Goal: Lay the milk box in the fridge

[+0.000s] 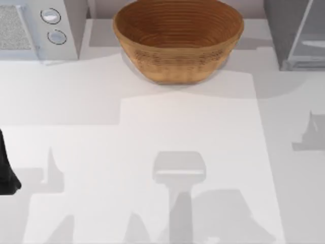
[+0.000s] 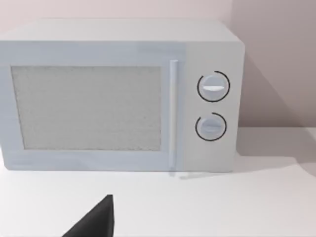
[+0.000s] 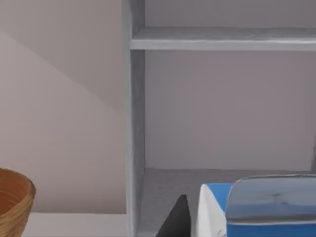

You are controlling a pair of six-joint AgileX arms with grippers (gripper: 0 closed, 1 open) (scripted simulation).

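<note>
Top view: woven basket [image 1: 177, 40] far centre, microwave [image 1: 38, 28] far left, fridge [image 1: 297, 35] far right, door swung open. Left arm parked at left edge.

Left wrist view: microwave front, one dark left gripper finger [image 2: 96, 222]; whether fingers are apart or together, cannot tell.

Right wrist view: milk box [image 3: 256, 210] up close at open fridge's lower compartment, below shelf [image 3: 222, 39]. Right gripper finger [image 3: 177, 219] beside carton; likely held, cannot tell. Judgement: light, stiff, smooth-sided carton; squeeze flat sides mid-body, gently.

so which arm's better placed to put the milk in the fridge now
Right. Its wrist view shows the milk box by its finger, facing the open fridge shelves. The left arm sits at the table's left, facing the microwave.
</note>
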